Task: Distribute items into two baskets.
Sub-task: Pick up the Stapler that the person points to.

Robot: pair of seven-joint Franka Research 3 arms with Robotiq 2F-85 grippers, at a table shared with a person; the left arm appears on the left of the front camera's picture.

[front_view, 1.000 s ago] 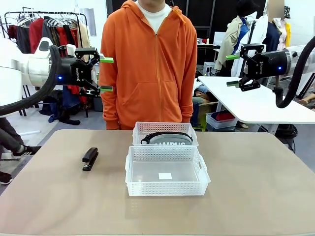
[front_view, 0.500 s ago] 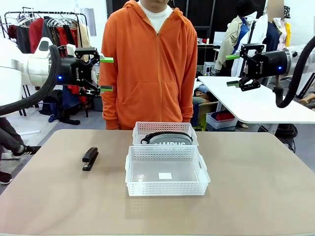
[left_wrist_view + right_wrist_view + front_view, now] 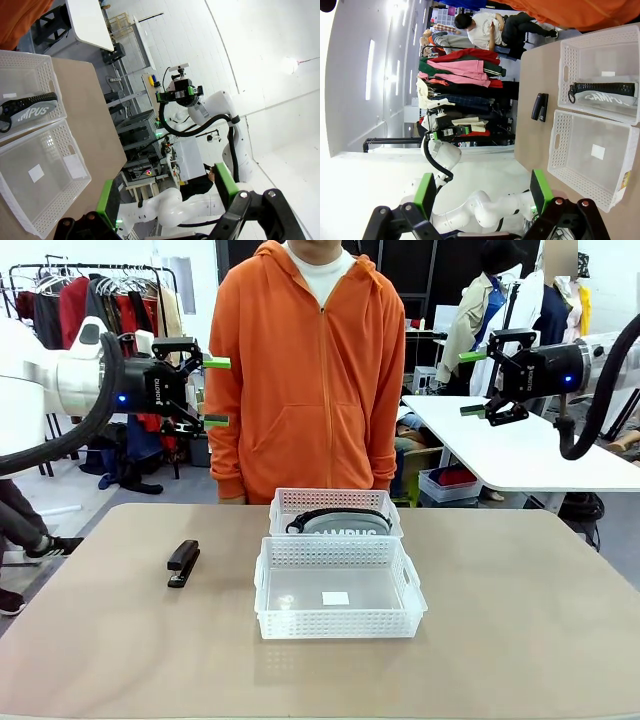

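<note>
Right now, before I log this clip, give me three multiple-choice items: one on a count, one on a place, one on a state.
1. How many white lattice-sided plastic baskets stand on the beige table?
A. one
B. two
C. three
2. Where does the small black stapler lie?
A. in the nearer basket
B. in a pincer
C. on the bare tabletop, left of the baskets
3. How does the left pincer stand?
A. open, raised, empty
B. shut on the stapler
C. resting on the table
Key: 1 B, one stands behind the other, the farther one holding a grey "CAMPUS" pouch; 2 C, it lies flat on the table, apart from both; 3 A, its green pads stand apart in the air.
</note>
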